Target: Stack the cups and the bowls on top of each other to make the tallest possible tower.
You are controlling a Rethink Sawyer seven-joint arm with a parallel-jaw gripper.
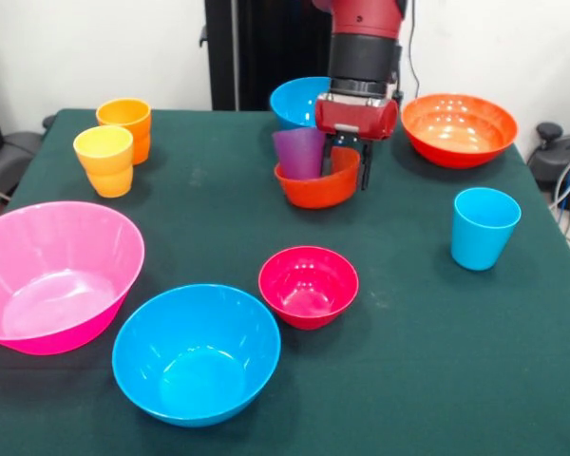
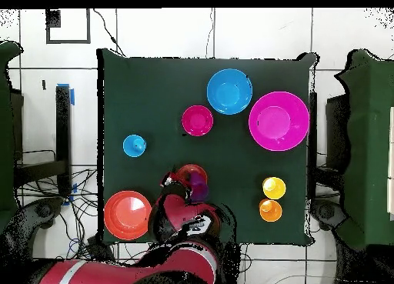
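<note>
My gripper is open around the right rim of the small orange-red bowl, one finger inside and one outside. The bowl tilts, its right side higher. The translucent purple cup stands inside it, leaning left. In the overhead view this pair shows just beyond my gripper. The small magenta bowl sits alone nearer the camera. A blue bowl and the big pink bowl lie at the front left. The light blue cup stands at the right.
A second blue bowl sits right behind my gripper. The wide orange-red bowl is at the back right. The orange cup and yellow-orange cup stand together at the back left.
</note>
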